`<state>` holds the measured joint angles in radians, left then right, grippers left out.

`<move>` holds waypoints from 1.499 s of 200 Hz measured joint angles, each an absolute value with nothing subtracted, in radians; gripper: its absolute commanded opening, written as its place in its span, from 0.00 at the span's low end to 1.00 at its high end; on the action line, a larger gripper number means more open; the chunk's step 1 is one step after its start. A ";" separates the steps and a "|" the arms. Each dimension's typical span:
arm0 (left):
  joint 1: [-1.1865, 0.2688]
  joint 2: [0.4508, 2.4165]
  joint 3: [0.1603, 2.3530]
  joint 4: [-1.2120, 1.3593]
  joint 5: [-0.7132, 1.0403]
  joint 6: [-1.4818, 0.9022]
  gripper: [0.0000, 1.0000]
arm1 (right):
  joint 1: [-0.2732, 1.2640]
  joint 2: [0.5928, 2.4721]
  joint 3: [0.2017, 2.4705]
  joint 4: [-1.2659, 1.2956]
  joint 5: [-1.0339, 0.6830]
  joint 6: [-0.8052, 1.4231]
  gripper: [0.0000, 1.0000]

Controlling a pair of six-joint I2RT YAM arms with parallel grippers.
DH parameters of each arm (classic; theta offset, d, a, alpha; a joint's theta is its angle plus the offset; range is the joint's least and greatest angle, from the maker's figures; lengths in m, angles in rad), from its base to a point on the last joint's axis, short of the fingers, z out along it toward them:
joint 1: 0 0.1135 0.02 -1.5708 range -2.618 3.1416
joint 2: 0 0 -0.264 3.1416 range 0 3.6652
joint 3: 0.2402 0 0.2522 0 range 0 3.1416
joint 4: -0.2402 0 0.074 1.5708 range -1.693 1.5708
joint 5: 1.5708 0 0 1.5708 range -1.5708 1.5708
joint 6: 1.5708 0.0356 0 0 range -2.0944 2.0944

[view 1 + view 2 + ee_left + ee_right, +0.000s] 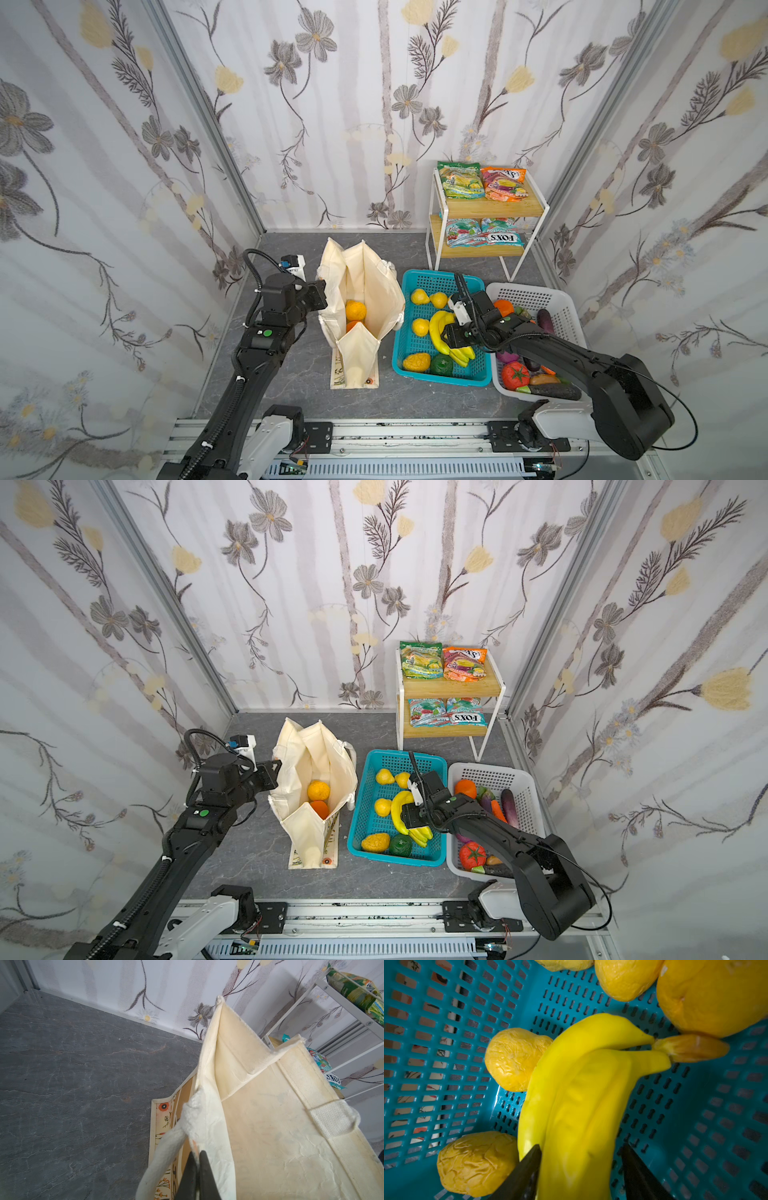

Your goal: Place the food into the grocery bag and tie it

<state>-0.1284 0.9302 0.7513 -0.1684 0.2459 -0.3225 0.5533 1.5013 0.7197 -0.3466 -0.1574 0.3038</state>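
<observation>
The cream grocery bag [361, 286] [309, 758] stands open left of centre, with two orange citrus fruits [355, 310] inside. My left gripper [198, 1152] [323, 293] is shut on the bag's left rim, just beside a white rope handle [166, 1147]. The yellow banana bunch [581, 1095] [438, 328] lies in the teal basket [440, 277]. My right gripper [581, 1147] [454, 336] straddles it, open: one finger touches the banana and the other stands a little off it. Green [459, 180] and orange [505, 185] snack packets lie on the shelf.
The teal basket also holds several yellow fruits [512, 1059] and a green one [441, 365]. A white basket [536, 291] to its right holds a tomato [515, 374], eggplants [545, 322] and a carrot [497, 810]. The two-tier shelf [494, 208] stands at the back right, with walls close around.
</observation>
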 measured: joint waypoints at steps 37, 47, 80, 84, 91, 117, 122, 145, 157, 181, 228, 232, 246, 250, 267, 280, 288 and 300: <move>-0.128 0.931 0.751 -0.168 0.247 -0.323 0.00 | 0.567 1.496 0.727 -0.347 -0.144 0.297 0.43; -0.128 0.932 0.751 -0.168 0.247 -0.323 0.00 | 0.570 1.472 0.727 -0.352 -0.124 0.297 0.40; -0.128 0.932 0.751 -0.168 0.247 -0.323 0.00 | 0.579 1.369 0.735 -0.364 -0.077 0.287 0.33; -0.128 0.932 0.751 -0.168 0.248 -0.323 0.00 | 0.581 1.357 0.735 -0.364 -0.072 0.286 0.32; -0.128 0.932 0.751 -0.168 0.248 -0.323 0.00 | 0.586 1.332 0.735 -0.365 -0.067 0.281 0.30; -0.128 0.932 0.751 -0.168 0.248 -0.323 0.00 | 0.595 1.262 0.730 -0.355 -0.053 0.255 0.29; -0.128 0.932 0.751 -0.168 0.249 -0.324 0.00 | 0.595 1.261 0.730 -0.355 -0.054 0.252 0.29; -0.128 0.928 0.751 -0.168 0.249 -0.325 0.00 | 0.604 1.261 0.729 -0.356 -0.046 0.234 0.27; -0.128 0.928 0.751 -0.168 0.249 -0.325 0.00 | 0.620 1.245 0.728 -0.356 -0.044 0.226 0.27; -0.128 0.928 0.751 -0.168 0.250 -0.325 0.00 | 0.681 1.149 0.727 -0.343 0.004 0.195 0.28; -0.128 0.923 0.751 -0.168 0.258 -0.325 0.00 | 0.743 0.995 0.725 -0.272 0.104 0.069 0.25; -0.128 0.923 0.751 -0.168 0.259 -0.325 0.00 | 0.751 0.983 0.723 -0.263 0.113 0.057 0.25; -0.128 0.923 0.751 -0.168 0.260 -0.325 0.00 | 0.781 0.939 0.715 -0.229 0.119 0.010 0.22; -0.128 0.923 0.751 -0.168 0.260 -0.325 0.00 | 0.790 0.929 0.711 -0.218 0.120 -0.003 0.22; -0.128 0.923 0.751 -0.168 0.265 -0.325 0.00 | 0.845 0.890 0.700 -0.178 0.149 -0.068 0.21; -0.128 0.923 0.751 -0.168 0.266 -0.326 0.00 | 0.884 0.873 0.699 -0.151 0.175 -0.119 0.21; -0.129 0.924 0.751 -0.168 0.266 -0.326 0.00 | 0.900 0.866 0.701 -0.138 0.189 -0.147 0.21; -0.129 0.924 0.751 -0.168 0.266 -0.326 0.00 | 0.914 0.862 0.712 -0.127 0.215 -0.190 0.21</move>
<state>-0.1291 0.9241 0.7513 -0.1684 0.2661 -0.3256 0.9138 0.8616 0.7120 -0.1272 0.2146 -0.1898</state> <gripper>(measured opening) 0.051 0.269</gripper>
